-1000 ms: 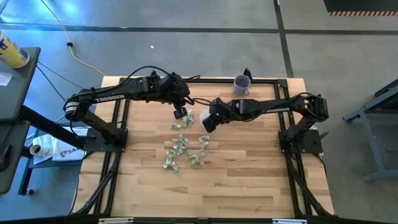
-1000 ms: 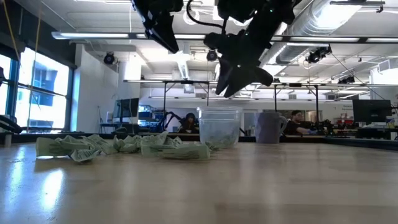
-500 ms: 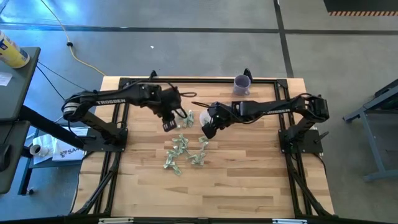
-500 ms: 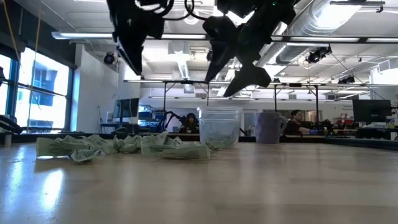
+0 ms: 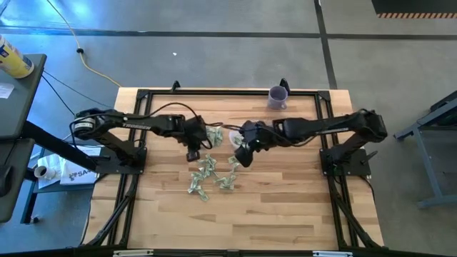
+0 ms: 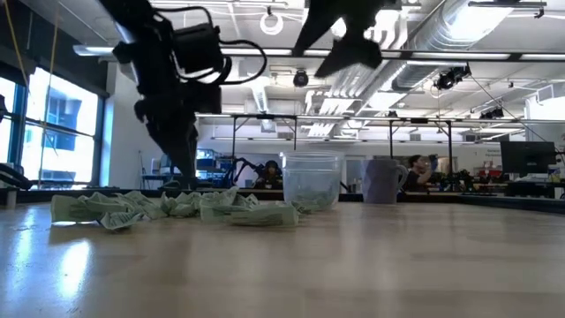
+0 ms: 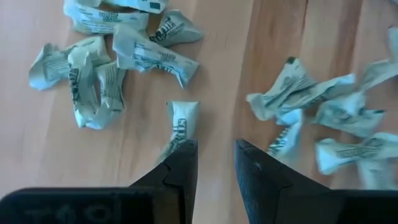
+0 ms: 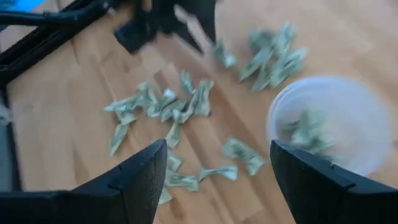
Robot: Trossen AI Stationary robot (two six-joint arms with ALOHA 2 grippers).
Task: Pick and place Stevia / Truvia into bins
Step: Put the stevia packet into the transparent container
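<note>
Many crumpled pale green and white Stevia packets (image 5: 211, 175) lie flat on the wooden table, with more (image 5: 213, 134) beside the clear cup (image 5: 234, 136). The cup (image 8: 323, 124) stands upright with a few packets inside. My left gripper (image 7: 214, 146) is open and low over the loose packets, nothing between its fingers; one fingertip (image 7: 181, 152) stands at the end of a packet (image 7: 180, 124). My right gripper (image 8: 217, 144) hangs wide open and empty, high above the table next to the cup. My left gripper points down at the table. One fingertip overlaps the near end of a single packet (image 7: 176, 142) that lies flat on the wood. I cannot tell whether it touches the packet.
A purple cup (image 5: 277, 96) stands at the far edge, right of centre. A black frame (image 5: 214, 91) runs around the table. Bare wood (image 5: 235, 221) stretches toward the near edge. People sit in the room behind the table (image 6: 419, 172).
My left gripper has moved from beside the cup toward the table's left and near edge and come down among the loose packets. My right gripper has opened wide next to the cup and risen.
</note>
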